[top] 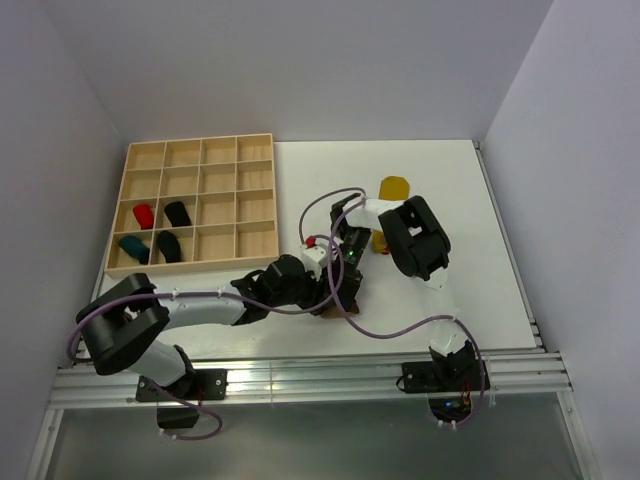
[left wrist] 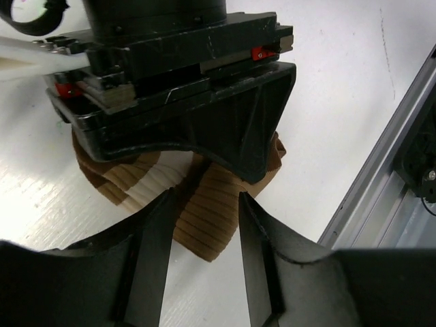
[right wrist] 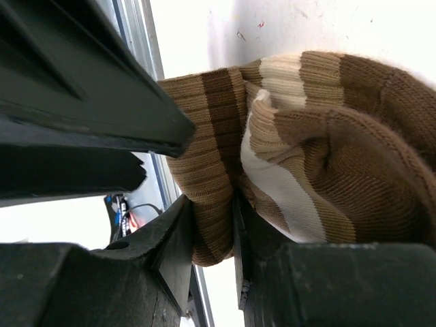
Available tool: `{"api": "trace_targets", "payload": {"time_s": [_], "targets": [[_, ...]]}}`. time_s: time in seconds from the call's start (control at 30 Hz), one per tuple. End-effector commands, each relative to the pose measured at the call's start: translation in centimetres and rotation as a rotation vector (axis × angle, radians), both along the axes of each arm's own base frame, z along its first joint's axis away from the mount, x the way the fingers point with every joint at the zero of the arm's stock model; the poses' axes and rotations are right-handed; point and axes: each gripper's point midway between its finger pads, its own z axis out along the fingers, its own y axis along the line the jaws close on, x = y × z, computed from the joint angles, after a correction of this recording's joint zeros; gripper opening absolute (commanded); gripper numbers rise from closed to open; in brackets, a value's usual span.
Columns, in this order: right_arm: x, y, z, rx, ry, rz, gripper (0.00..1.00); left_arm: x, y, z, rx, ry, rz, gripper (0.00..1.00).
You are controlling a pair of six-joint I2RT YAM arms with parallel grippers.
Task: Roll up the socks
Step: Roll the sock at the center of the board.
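Observation:
A brown and white striped sock (top: pixel 330 310) lies bunched on the white table near the front edge. My right gripper (right wrist: pixel 214 225) is shut on a brown fold of this sock (right wrist: pixel 340 157), pinched between its fingers. In the left wrist view my left gripper (left wrist: pixel 204 197) is open, and its fingertips straddle the sock's brown end (left wrist: pixel 204 235). The right gripper's black housing (left wrist: pixel 177 82) sits right above the sock. Both grippers meet over the sock in the top view, left (top: pixel 322 293) and right (top: pixel 346 272). A mustard yellow sock (top: pixel 394 187) lies farther back.
A wooden compartment tray (top: pixel 190 140) stands at the back left and holds a red (top: pixel 143 215), a teal (top: pixel 133 244) and two black (top: pixel 178 212) rolled socks. An aluminium rail (top: pixel 300 370) runs along the front edge, close to the sock (left wrist: pixel 381 197).

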Motion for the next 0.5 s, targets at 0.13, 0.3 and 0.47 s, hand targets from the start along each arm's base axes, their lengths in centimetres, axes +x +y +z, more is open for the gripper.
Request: {"api": "trace_targets", "payload": {"time_s": [0.13,0.3,0.47], "targets": [[0.9,-0.6,-1.4,-0.029,-0.018,0.027,0.27,-0.2,-2.8,1.6,-0.076,-0.039,-0.106,0.49],[1.2,-0.6,-1.8,-0.045,-0.017,0.010,0.27,-0.7,-2.9,0.4,-0.065,0.000,-0.127,0.46],[1.5,-0.4,-1.7,-0.052,-0.026,-0.008,0.28,-0.9,-2.6,-1.3,-0.040,0.039,-0.111,0.38]]}}
